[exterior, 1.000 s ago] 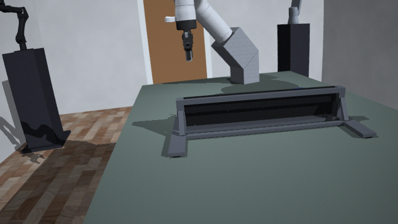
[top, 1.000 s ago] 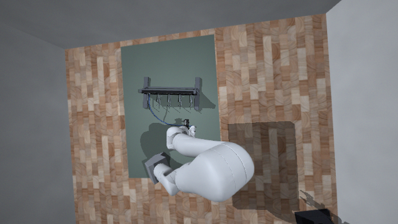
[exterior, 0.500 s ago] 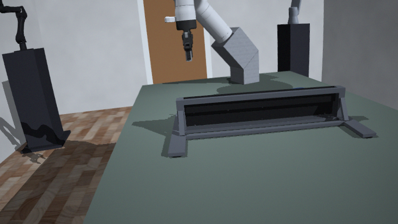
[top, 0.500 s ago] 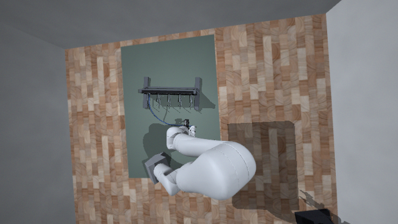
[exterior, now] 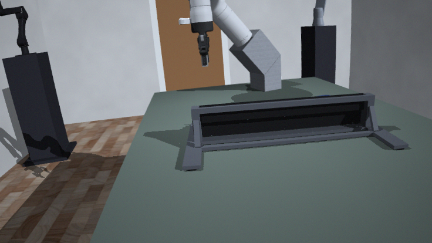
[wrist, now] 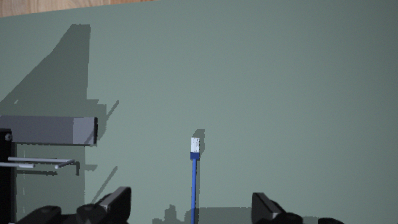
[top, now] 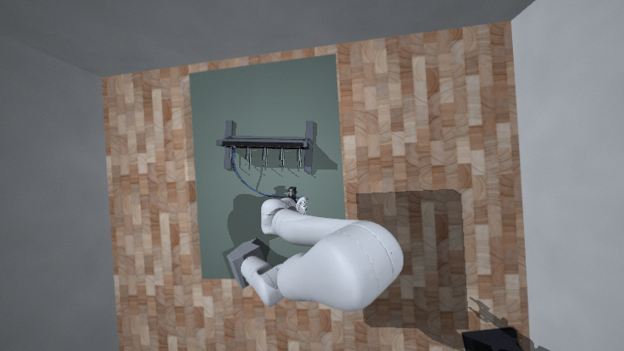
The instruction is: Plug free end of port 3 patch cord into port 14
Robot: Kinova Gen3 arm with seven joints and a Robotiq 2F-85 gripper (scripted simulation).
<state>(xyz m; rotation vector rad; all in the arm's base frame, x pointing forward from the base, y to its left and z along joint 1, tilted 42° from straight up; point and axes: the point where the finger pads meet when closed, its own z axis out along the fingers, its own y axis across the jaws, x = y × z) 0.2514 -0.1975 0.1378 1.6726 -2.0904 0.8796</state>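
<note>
Hand [top: 292, 192] [exterior: 205, 61] [wrist: 191, 203] fully open, holding nothing, above the counter [top: 265, 96] [exterior: 256, 187] [wrist: 300, 100]. Free plug [wrist: 195, 145] lies below, well apart from the rack [top: 265, 142] [exterior: 283, 104] [wrist: 45, 130]. Cord [top: 248, 187] [wrist: 194, 192] probably light, springy (plug perhaps slippery); best gripped by the plug's sides, sparing the latch.

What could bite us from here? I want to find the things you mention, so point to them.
The open claw [top: 292, 192] [exterior: 205, 65] could miss or nudge the small plug [wrist: 195, 145], since nothing holds it yet. The blue cord [top: 246, 185] [wrist: 194, 192] curves back to the rack [top: 309, 161] [exterior: 283, 104] [wrist: 45, 131], so a hard pull might drag that. Rack-front wire hooks [top: 282, 157] [wrist: 40, 160] might snag the cord.
</note>
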